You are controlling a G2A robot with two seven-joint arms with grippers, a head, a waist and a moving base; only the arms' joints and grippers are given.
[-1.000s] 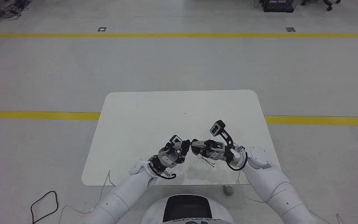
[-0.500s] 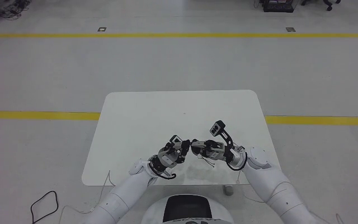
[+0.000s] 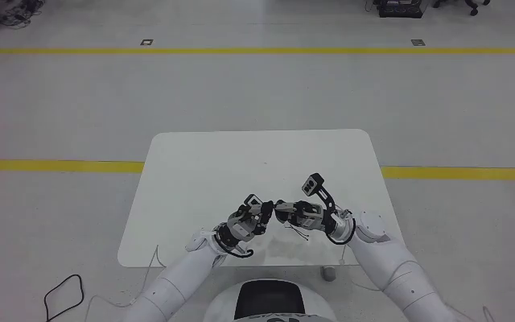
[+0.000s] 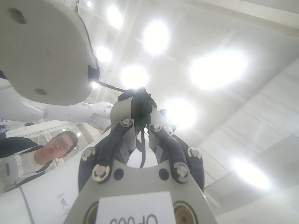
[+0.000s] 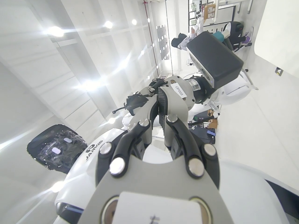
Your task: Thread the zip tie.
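Pinching a thin black plastic zip tie (image 4: 143, 145) between its pressed-together fingers, the left gripper (image 4: 141, 104) hangs above the near middle of the white rounded table (image 3: 201, 161). It is almost tip to tip with the right gripper (image 3: 281, 212). The tie's strap runs between the left fingers down toward that gripper's base, with a dark bunched part at the fingertips, and the right gripper is shut.
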